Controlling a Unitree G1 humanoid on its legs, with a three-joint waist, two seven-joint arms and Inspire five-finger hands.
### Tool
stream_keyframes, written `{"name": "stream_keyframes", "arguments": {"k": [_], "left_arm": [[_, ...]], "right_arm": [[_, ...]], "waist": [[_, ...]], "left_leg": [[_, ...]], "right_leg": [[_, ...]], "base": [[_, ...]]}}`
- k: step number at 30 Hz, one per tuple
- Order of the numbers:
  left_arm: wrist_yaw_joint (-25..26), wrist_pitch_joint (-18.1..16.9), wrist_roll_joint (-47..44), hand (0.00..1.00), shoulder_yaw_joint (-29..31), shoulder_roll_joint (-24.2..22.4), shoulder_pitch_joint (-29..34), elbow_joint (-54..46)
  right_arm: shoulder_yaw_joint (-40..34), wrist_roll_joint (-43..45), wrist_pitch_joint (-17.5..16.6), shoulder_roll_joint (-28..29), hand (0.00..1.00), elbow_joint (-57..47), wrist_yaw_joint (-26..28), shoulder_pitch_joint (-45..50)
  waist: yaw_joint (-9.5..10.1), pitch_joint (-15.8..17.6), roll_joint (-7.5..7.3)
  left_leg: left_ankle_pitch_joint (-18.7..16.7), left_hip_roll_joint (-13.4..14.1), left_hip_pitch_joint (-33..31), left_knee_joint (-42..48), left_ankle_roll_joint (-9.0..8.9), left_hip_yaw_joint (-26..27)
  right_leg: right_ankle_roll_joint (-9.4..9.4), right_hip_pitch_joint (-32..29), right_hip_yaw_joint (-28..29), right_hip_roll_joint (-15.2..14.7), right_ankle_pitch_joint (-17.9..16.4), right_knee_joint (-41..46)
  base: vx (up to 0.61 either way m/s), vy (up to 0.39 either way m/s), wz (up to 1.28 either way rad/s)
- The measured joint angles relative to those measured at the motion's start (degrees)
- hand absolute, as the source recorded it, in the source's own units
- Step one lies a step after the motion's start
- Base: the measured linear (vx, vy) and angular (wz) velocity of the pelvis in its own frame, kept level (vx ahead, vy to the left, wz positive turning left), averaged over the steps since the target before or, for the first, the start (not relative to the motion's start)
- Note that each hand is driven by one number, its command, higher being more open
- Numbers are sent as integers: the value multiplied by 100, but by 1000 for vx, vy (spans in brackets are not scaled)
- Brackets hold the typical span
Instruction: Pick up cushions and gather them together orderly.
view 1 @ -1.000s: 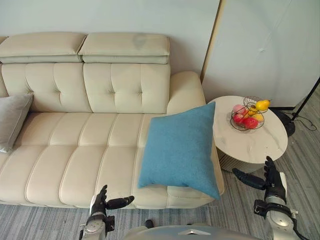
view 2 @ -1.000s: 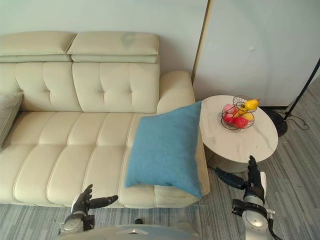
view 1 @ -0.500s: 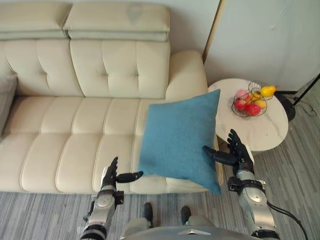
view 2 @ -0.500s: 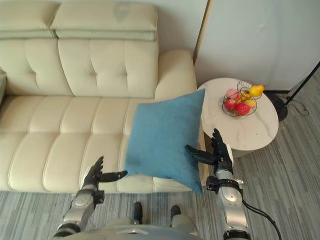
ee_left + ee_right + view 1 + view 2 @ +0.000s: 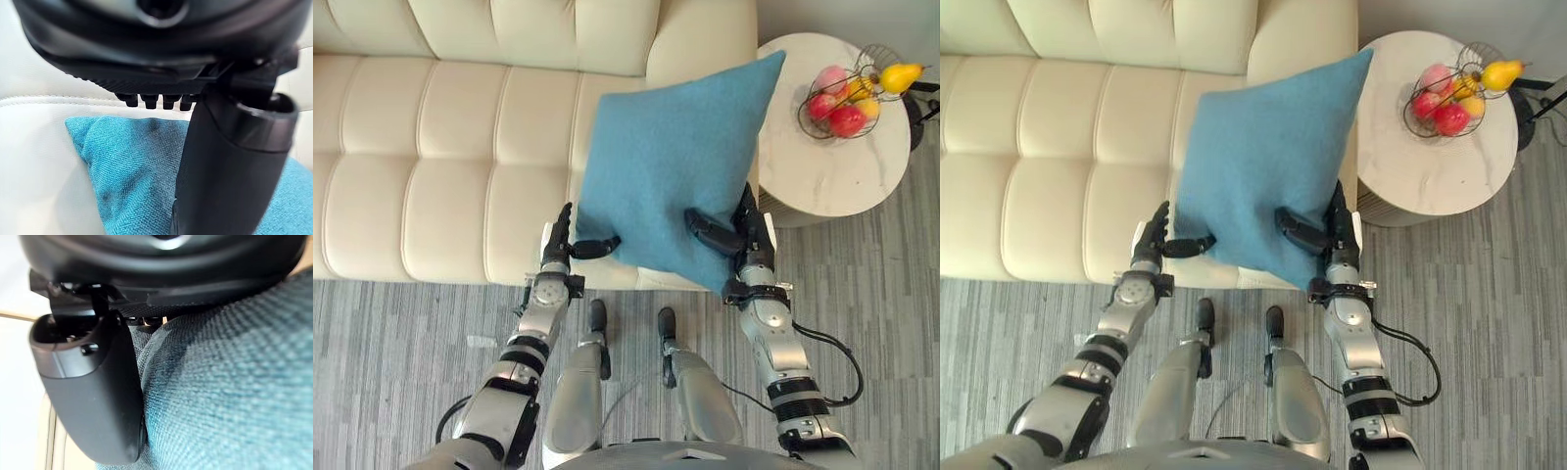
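Bright even light, soft faint shadows

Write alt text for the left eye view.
The left hand and right hand flank a blue cushion's lower edge, thumbs laid across its face. The cushion sits at a cream sofa's right end, beside a round table holding a fruit basket.
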Motion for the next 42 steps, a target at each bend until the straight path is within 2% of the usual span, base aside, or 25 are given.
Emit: {"name": "stream_keyframes", "arguments": {"k": [5,8,16,20,25,26,28,29,32,35,38,42], "left_arm": [[132,3,-73,0,-191,-20,-367,-7],[233,1,-316,0,-196,-16,-401,-57],[467,3,-623,0,-386,-40,-349,-866],[467,3,-657,0,-637,-160,214,-1710],[450,3,-716,0,-670,-328,847,-2392],[443,4,-745,0,-669,-374,989,-2483],[396,4,-838,0,-669,-563,1749,-2933],[377,4,-850,0,-669,-585,1861,-2996],[289,3,-881,0,-669,-699,2667,-3485],[242,-1,-952,0,-667,-732,3226,-3916],[162,-4,-1073,0,-666,-771,3716,-4240],[121,-41,-1160,0,-661,-772,4045,-4421]], "right_arm": [[4,1,-13,11,0,-93,-223,-166],[-5,48,-26,-9,0,-183,-314,-164],[-82,123,-84,0,0,-520,-362,24],[-292,140,-82,200,0,-858,-363,759],[-348,161,-80,251,0,-1269,-345,1403],[-348,161,-80,262,0,-1288,-340,1498],[-349,148,-69,363,0,-1300,-295,1895],[-349,146,-68,375,0,-1304,-291,1953],[-335,-85,-58,439,0,-1521,-195,2396],[-280,-257,-57,466,0,-1829,-113,2685],[-230,-421,-60,507,0,-2039,-79,2955],[-164,-724,-64,579,0,-2161,-86,3063]], "waist": [[39,173,27],[54,199,52],[258,200,52],[286,186,63],[269,171,63],[243,135,70],[160,-259,75],[154,-308,74],[142,-793,147],[142,-1026,236],[127,-1332,260],[140,-1435,253]], "left_leg": [[76,73,-181,41,-50,-10],[96,102,-213,36,-54,-8],[183,104,-96,-124,-97,-52],[184,26,493,-336,-127,-93],[159,-14,954,-552,-159,-94],[159,-29,1051,-598,-159,-109],[176,-72,1334,-840,-173,-155],[180,-79,1391,-875,-178,-162],[196,-104,1739,-1138,-187,-204],[202,-129,2112,-1339,-186,-234],[205,-165,2304,-1451,-183,-342],[203,-185,2437,-1441,-184,-417]], "right_leg": [[-40,-214,-7,63,36,124],[-43,-252,-9,88,34,142],[-104,-182,-107,95,-31,148],[-111,344,-240,18,-263,202],[-129,651,-264,-19,-472,348],[-137,735,-291,-35,-506,353],[-148,943,-343,-71,-615,333],[-146,988,-355,-78,-628,328],[-136,1260,-440,-98,-694,256],[-124,1647,-476,-112,-709,69],[-107,1903,-578,-139,-722,-87],[-106,2101,-652,-155,-725,-138]], "base": [[-65,-70,-2],[6,-69,-1],[50,-47,6],[106,-35,19],[65,-40,5],[51,-33,10],[122,-34,13],[118,-21,11],[104,-5,9],[66,12,6],[48,17,16],[-6,9,14]]}}
